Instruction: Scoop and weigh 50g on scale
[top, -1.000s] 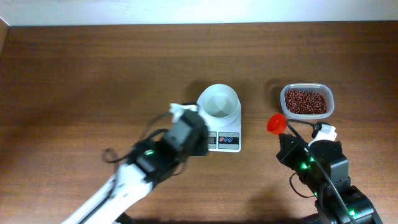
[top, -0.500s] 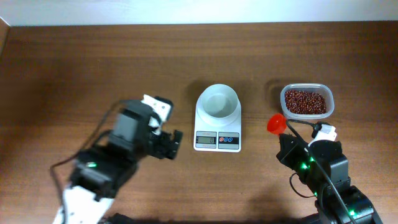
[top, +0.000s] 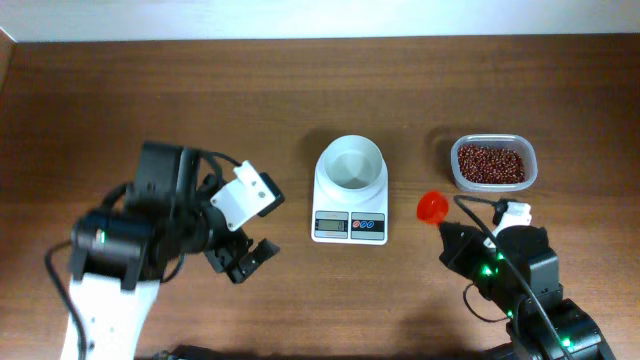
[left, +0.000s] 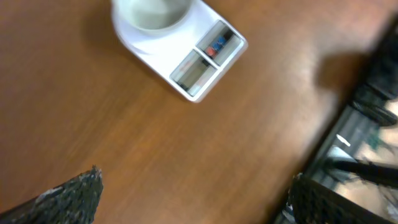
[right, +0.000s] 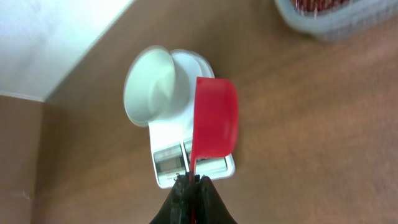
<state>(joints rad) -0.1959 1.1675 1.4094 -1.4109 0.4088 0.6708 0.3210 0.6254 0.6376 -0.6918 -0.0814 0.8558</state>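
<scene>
Scale (top: 350, 195) uncovered as left hand (top: 245, 260) (open) withdrew; red scoop (top: 431, 208) edged left.

The left gripper (top: 255, 228) has pulled back from the scale (top: 350, 205), where it hung over the display a second ago, and now sits well off to the left above bare tabletop (top: 120, 110). Its jaws have spread wide. The red scoop (top: 431, 207) has shifted slightly left, toward the scale.
</scene>
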